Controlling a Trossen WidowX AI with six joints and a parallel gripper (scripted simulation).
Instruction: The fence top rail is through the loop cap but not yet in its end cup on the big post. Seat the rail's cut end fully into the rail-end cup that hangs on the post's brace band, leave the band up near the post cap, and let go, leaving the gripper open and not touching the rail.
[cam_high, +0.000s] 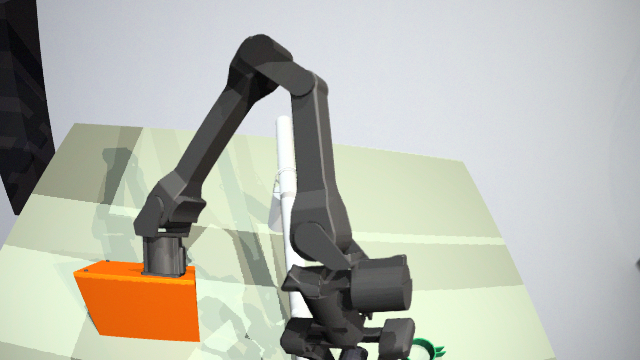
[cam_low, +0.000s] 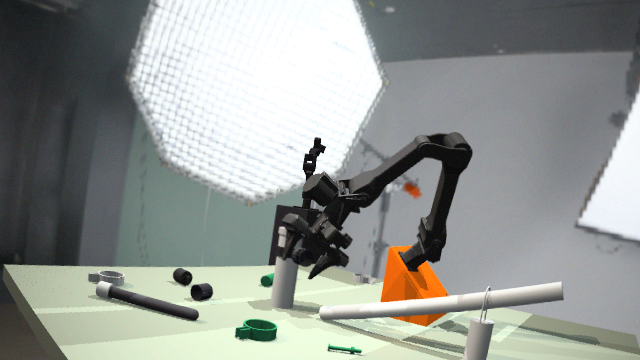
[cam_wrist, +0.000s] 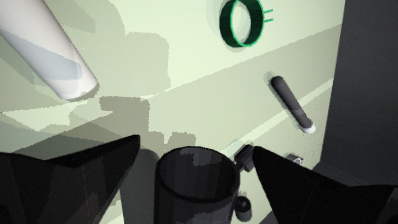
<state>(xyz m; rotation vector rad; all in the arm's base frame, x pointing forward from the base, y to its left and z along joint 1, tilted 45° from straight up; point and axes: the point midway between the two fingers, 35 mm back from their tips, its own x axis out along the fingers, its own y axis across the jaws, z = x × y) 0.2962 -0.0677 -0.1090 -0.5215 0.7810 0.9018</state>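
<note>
Still lying unseated, rail (cam_low: 440, 302) end well apart from cup (cam_wrist: 197, 177). Straddling the cup now, jaws apart, gripping nothing; seating and release remaining.
</note>
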